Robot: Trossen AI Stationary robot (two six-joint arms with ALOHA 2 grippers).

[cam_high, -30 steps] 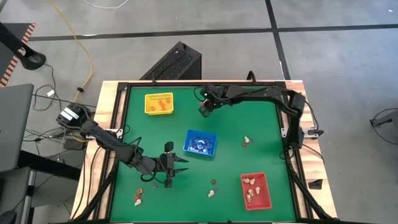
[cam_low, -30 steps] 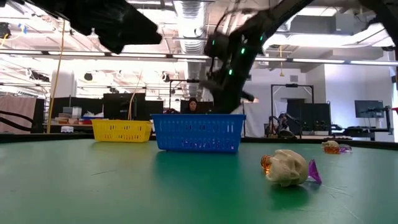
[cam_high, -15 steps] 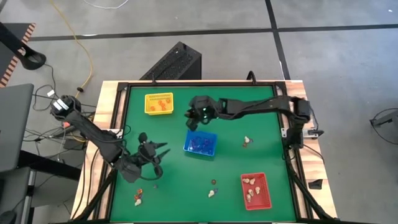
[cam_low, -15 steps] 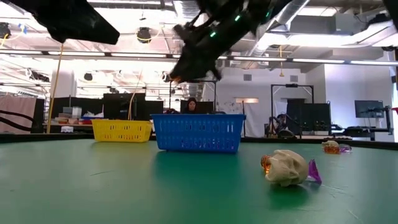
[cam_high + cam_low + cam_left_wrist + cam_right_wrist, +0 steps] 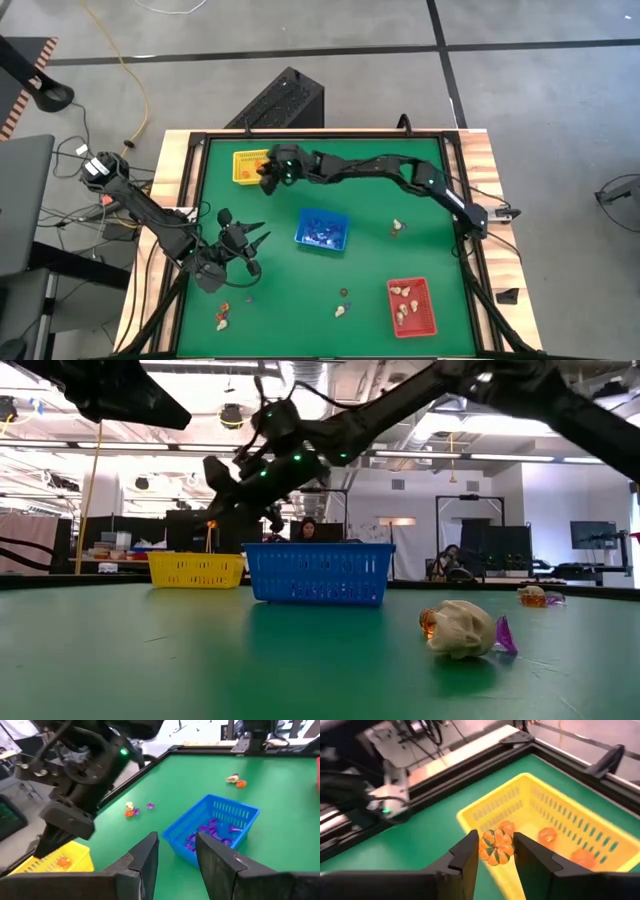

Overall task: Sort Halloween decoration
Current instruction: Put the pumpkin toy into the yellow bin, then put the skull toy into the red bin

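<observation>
Right wrist view: an orange pumpkin trinket (image 5: 496, 846) is pinched in the right gripper (image 5: 496, 851), just above the yellow tray (image 5: 530, 795) rim, so release should be held until interior lies underneath.

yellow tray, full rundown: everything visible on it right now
The yellow tray is a rectangular plastic basket with slotted walls, standing upright near the table's far left corner, beyond the blue tray. A few orange trinkets lie inside. The right gripper hovers above its rim, shut on an orange pumpkin. Nothing else touches it.
</observation>
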